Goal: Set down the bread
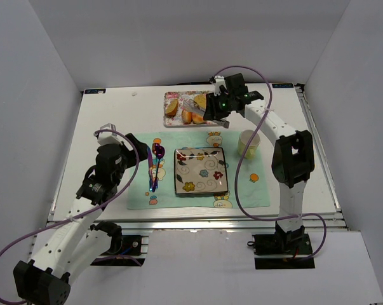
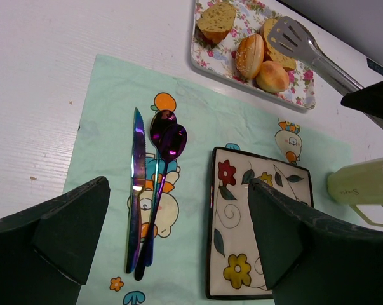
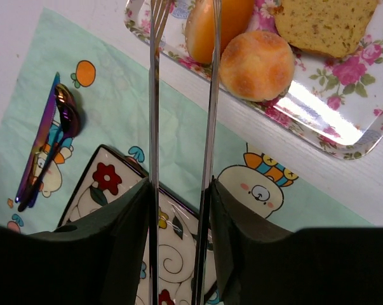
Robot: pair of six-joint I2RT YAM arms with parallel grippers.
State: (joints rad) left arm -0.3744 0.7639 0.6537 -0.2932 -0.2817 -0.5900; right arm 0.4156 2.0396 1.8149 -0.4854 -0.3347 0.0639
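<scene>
The bread point(image 3: 232, 22), an elongated golden-orange roll, lies on the flowered tray point(image 3: 318, 108) beside a rounder roll point(image 3: 257, 65). It also shows in the left wrist view point(image 2: 249, 55) and from above point(image 1: 187, 116). My right gripper point(image 3: 181, 187) is shut on metal tongs point(image 3: 154, 127), whose two arms reach over the tray. One arm crosses in front of the bread and the other passes left of it. The tongs' slotted head point(image 2: 293, 38) hovers above a bread slice. My left gripper point(image 2: 178, 216) stands open over the mint placemat point(image 2: 108, 95), holding nothing.
A square flowered plate point(image 1: 201, 150) sits mid-mat, with an iridescent knife point(image 2: 137, 184) and spoon point(image 2: 169, 140) to its left. A pale green mug point(image 1: 248, 143) stands right of the plate. Bread slices point(image 2: 216, 19) share the tray. White walls enclose the table.
</scene>
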